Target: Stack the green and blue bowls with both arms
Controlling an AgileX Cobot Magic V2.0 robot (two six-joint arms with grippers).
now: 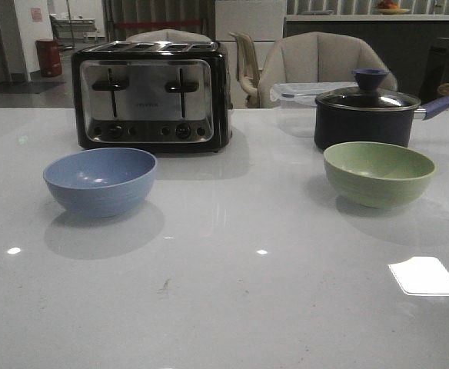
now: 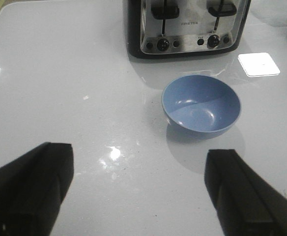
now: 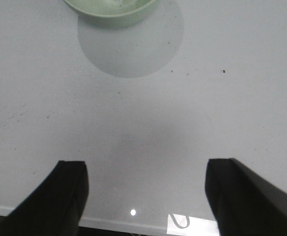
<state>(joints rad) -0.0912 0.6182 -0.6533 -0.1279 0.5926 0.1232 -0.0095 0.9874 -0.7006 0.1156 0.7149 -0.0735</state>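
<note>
- Front view: the dusty blue matte bowl (image 1: 100, 181) sits centre-left and the pale sage green bowl (image 1: 378, 173) centre-right, well apart; no arm shows.
- Left wrist view: the left gripper (image 2: 138, 189) is spread wide and empty, with the blue bowl mid-frame.
- Right wrist view: the right gripper (image 3: 146, 196) gapes empty and the green bowl is cut by the top edge; a rim pinch there could slip.

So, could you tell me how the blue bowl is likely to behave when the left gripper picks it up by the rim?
The blue bowl looks rigid and matte, so its thin rim should probably hold without flexing. It appears empty, so likely light. Its rounded underside on the glossy table may let it slide or rock if nudged.
</note>
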